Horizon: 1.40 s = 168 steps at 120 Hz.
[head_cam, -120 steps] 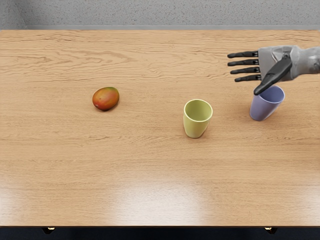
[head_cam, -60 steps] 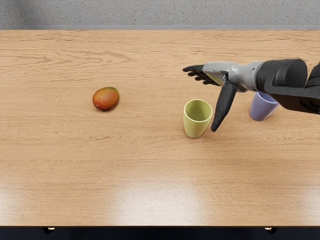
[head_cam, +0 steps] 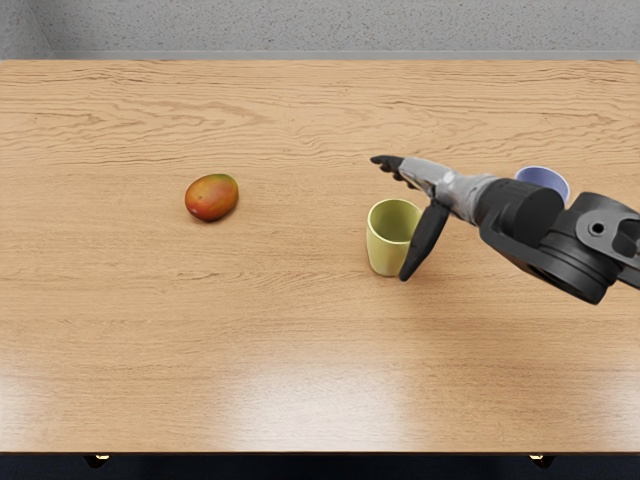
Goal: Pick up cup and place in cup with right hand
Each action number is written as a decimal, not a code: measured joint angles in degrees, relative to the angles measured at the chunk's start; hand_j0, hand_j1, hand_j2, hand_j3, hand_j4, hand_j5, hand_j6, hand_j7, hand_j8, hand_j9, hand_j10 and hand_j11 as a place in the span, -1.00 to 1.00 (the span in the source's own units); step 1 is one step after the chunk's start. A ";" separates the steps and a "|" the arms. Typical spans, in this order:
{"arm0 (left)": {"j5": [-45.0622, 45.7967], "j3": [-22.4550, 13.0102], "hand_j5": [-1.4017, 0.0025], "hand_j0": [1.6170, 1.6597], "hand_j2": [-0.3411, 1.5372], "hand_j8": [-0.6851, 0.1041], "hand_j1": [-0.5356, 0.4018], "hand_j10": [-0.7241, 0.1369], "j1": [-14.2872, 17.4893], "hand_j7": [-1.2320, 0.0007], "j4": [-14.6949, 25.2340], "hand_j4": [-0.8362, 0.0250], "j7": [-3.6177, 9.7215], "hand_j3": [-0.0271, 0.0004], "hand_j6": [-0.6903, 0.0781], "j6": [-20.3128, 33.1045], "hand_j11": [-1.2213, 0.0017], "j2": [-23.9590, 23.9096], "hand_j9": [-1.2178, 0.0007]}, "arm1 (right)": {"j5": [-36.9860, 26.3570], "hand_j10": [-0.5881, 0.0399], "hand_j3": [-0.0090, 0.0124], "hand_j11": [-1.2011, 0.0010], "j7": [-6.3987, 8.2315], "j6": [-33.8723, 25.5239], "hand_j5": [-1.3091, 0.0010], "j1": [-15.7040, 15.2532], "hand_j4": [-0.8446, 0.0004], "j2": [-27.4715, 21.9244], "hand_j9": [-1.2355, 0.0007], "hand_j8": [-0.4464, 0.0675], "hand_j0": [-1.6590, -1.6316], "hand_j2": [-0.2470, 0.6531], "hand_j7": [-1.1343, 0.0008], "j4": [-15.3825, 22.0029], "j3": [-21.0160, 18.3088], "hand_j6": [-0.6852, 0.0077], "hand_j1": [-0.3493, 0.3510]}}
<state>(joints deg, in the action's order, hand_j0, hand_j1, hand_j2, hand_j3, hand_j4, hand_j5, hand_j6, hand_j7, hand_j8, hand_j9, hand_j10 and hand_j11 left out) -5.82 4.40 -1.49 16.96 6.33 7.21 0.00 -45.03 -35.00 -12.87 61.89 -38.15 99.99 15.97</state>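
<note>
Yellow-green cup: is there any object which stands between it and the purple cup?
The right hand and its arm extend across the view between the yellow-green cup and the purple cup. No other object shows there, though the arm hides part of that space.

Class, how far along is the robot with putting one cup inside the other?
Done: nothing visible, as the yellow-green cup and the purple cup stand apart.

In hand: no cup. The right hand is open beside the yellow-green cup, its thumb crossing in front; contact cannot be told. It seems to be lining up a grasp.

Left: closing on a cup, lifting it and nesting it in the other.
</note>
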 joint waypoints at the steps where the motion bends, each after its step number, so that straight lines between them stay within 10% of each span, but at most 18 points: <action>1: 0.00 0.00 1.00 0.92 -0.64 0.74 0.89 0.68 0.00 1.00 0.00 0.94 0.00 0.97 0.80 0.00 1.00 0.00 1.00 | -0.03 0.81 -0.16 0.96 0.00 -0.08 0.96 -0.07 0.95 -0.01 0.96 0.66 -0.93 -0.46 0.96 0.00 0.02 0.92 -0.94; 95: 0.01 0.00 1.00 0.92 -0.64 0.74 0.89 0.68 -0.01 1.00 0.00 0.94 0.00 0.97 0.80 0.00 1.00 0.00 1.00 | -1.84 0.23 -0.16 0.57 0.00 -5.33 0.60 -3.28 0.52 6.18 0.58 -0.05 -0.93 -0.54 0.54 -7.04 0.78 0.39 -0.32; 168: -0.01 0.01 1.00 0.92 -0.64 0.74 0.89 0.68 0.00 1.00 0.00 0.94 0.00 0.97 0.80 0.00 1.00 0.00 1.00 | -1.79 0.12 -0.16 0.46 0.05 -5.05 0.51 -4.50 0.43 6.06 0.48 -0.20 -0.94 -0.42 0.44 -8.96 0.20 0.27 0.13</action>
<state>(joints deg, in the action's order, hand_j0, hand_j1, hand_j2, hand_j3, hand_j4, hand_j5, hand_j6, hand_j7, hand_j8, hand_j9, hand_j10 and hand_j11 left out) -5.82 4.40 -1.49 16.96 6.33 7.21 0.00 -46.82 -34.95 -17.93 57.38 -32.09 91.03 16.17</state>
